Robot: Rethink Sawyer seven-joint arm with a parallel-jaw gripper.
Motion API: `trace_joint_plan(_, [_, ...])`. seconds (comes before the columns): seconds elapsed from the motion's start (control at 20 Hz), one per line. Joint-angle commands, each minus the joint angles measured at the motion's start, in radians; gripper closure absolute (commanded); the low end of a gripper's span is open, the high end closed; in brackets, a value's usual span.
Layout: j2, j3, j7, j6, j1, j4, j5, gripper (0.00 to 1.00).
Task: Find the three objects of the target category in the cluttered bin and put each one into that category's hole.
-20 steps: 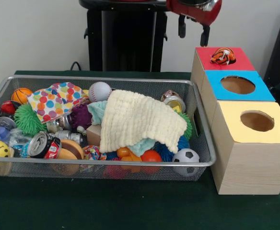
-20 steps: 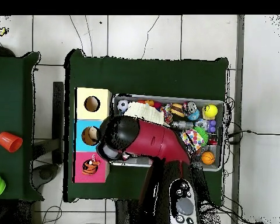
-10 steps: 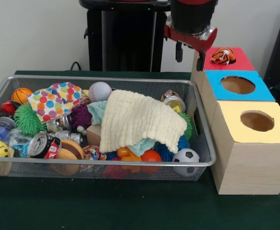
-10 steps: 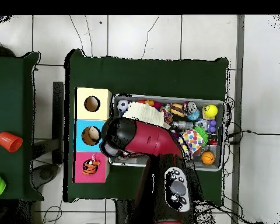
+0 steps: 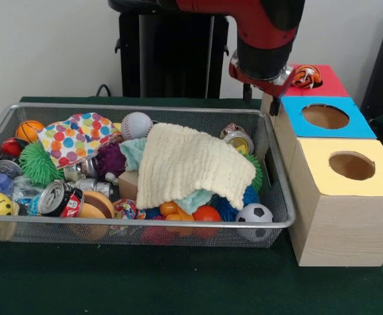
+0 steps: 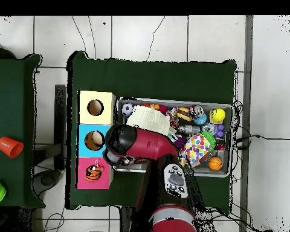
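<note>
Nearest me at the bottom of the front frame lies the green surface (image 5: 178, 289). On it, lower left to centre, I see the bin (image 5: 139, 226) with a soccer ball (image 5: 254, 214), a can (image 5: 58, 199), a cream cloth (image 5: 190, 164) and a baseball (image 5: 136, 125) among the clutter. To the right stand the yellow box (image 5: 339, 197), then the blue box (image 5: 349, 125), then the red box (image 5: 329, 85) at upper right, with a tiger toy (image 5: 305, 76) sitting in its hole. The end effector (image 5: 260, 98) hangs at the bin's far right corner, just beside the red box; I cannot tell whether it is parted or closed.
</note>
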State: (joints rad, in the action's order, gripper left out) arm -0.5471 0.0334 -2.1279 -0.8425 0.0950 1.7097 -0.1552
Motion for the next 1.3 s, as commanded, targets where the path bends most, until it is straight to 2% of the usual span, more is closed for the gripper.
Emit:
trace_joint_plan(0.05, [0.06, -0.096, -0.054, 0.077, -0.015, 0.01, 0.01, 0.0])
trace_joint_plan(0.2, [-0.072, -0.072, -0.134, 0.045, -0.062, 0.101, -0.037, 0.0])
trace_joint_plan(0.3, [-0.138, -0.049, -0.169, 0.012, -0.092, 0.126, -0.049, 0.0])
trace_joint_plan(0.4, [-0.179, -0.028, -0.185, -0.02, -0.105, 0.131, -0.055, 0.0])
trace_joint_plan(0.6, [-0.244, -0.012, -0.184, -0.005, -0.108, 0.195, -0.086, 0.0])
trace_joint_plan(1.05, [-0.284, 0.014, -0.104, -0.048, -0.051, 0.205, -0.084, 0.0])
trace_joint_plan(1.3, [-0.28, 0.01, -0.107, -0.034, -0.044, 0.206, -0.082, 0.0])
